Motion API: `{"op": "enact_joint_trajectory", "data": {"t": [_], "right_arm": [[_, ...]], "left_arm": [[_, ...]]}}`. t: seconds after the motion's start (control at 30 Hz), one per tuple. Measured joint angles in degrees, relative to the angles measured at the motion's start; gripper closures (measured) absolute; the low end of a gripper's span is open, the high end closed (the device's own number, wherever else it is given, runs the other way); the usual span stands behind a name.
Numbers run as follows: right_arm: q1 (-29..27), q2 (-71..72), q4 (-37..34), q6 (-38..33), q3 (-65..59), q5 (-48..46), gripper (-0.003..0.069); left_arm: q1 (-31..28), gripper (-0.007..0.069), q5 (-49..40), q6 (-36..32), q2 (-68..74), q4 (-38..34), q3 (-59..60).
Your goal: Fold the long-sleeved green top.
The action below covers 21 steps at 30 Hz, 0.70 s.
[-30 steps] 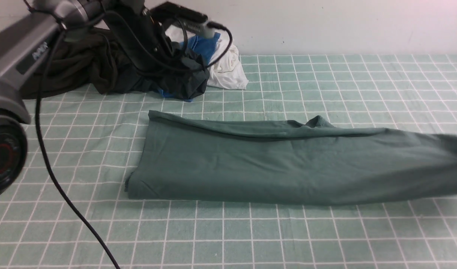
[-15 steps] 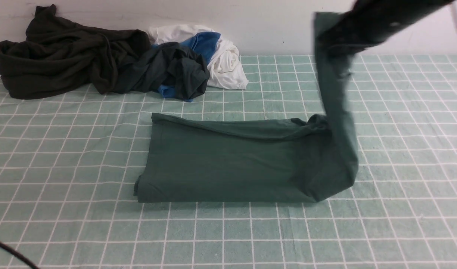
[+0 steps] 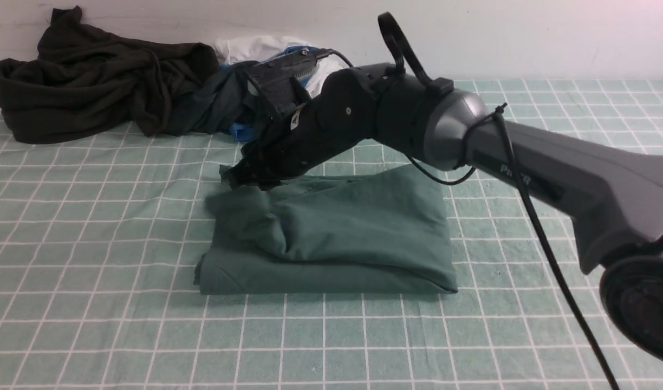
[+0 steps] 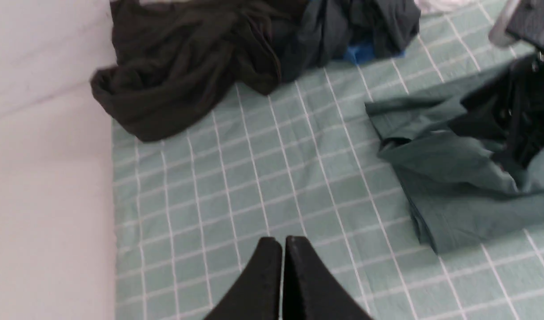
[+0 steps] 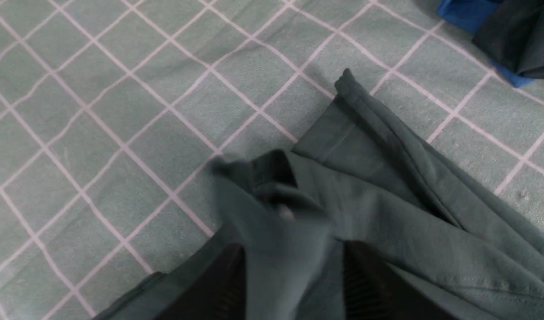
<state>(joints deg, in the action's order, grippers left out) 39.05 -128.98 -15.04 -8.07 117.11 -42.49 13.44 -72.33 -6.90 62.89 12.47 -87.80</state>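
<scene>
Front view: the green long-sleeved top (image 3: pixel 331 238) is laid doubled over on the table (image 3: pixel 364 336); the fold-over is judged nearly done. The right claw (image 5: pixel 294 266) is parted at its left corner, cloth slack between; the left claw (image 4: pixel 283 266) is clenched, empty. A snag-free withdrawal is called for next.

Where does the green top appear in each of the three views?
Front view: the top lies folded in the middle of the picture, on the checked cloth.
Left wrist view: the top lies ahead of the shut left tool and off to one side.
Right wrist view: the top is bunched between the fingers of the right tool.
Shared landmark: the blue cloth in the pile behind the top.
</scene>
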Motion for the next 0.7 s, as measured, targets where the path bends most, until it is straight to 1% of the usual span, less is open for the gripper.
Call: {"op": "enact_joint_trajectory", "data": {"t": [0.07,0.1,0.13,0.17,0.2,0.23,0.27,0.33,0.37,0.43,0.53,0.57,0.6,0.63,0.67,0.7], "right_arm": [[-0.20,0.87,-0.37,0.11,1.86,-3.18,0.0205],[-0.26,1.13,-0.37,0.11,2.23,-4.02,0.0187],[-0.46,2.35,0.01,0.11,3.67,-8.12,0.0137],[-0.62,3.49,0.46,0.11,4.35,-10.92,0.0113],[-0.69,3.74,0.60,0.11,4.50,-11.50,0.0108],[-1.06,6.37,2.50,-0.08,5.63,-16.55,0.0098],[-1.22,7.76,3.54,-0.40,5.92,-18.62,0.0099],[-1.71,11.39,5.94,-1.38,6.16,-23.21,0.0121],[-1.83,11.76,6.33,-1.62,6.23,-24.24,0.0128],[-2.38,16.04,7.88,-2.72,6.22,-28.34,0.0179],[-3.15,21.80,7.75,-3.70,5.39,-29.41,0.0279],[-3.16,22.22,7.63,-3.81,5.20,-29.41,0.0293],[-3.28,26.08,5.80,-4.62,2.47,-29.41,0.0359],[-3.28,28.41,4.94,-4.87,1.37,-29.41,0.0382],[-3.28,30.78,3.23,-5.25,-1.18,-29.45,0.0426],[-3.28,32.23,2.26,-5.50,-2.63,-29.52,0.0456]], "left_arm": [[0.00,0.0628,1.59,1.20,-3.94,-1.46,6.43],[0.00,0.0628,2.08,1.41,-4.38,-1.73,7.08],[0.00,0.0628,3.82,2.28,-8.38,-2.41,12.51],[0.00,0.0628,4.85,2.77,-10.56,-2.55,15.99],[0.00,0.0628,5.00,2.92,-11.71,-2.55,16.70],[0.00,0.0628,6.29,4.37,-16.50,-2.55,23.10],[0.00,0.0628,6.72,5.09,-18.96,-2.55,26.00],[0.00,0.0628,7.87,6.60,-25.16,-2.49,33.25],[0.00,0.0628,8.02,6.90,-26.35,-2.49,33.98],[0.00,0.0628,10.59,7.32,-32.43,-2.49,42.22],[0.00,0.0628,15.71,7.51,-40.16,-2.60,50.91],[0.00,0.0628,16.01,7.51,-40.62,-2.60,51.34],[0.00,0.0628,18.61,7.57,-44.99,-2.54,54.63],[0.00,0.0628,19.57,7.57,-46.20,-2.61,55.74],[0.00,0.0628,20.82,7.57,-48.45,-2.62,57.07],[0.00,0.0628,21.41,7.57,-49.82,-2.62,57.63]]}}
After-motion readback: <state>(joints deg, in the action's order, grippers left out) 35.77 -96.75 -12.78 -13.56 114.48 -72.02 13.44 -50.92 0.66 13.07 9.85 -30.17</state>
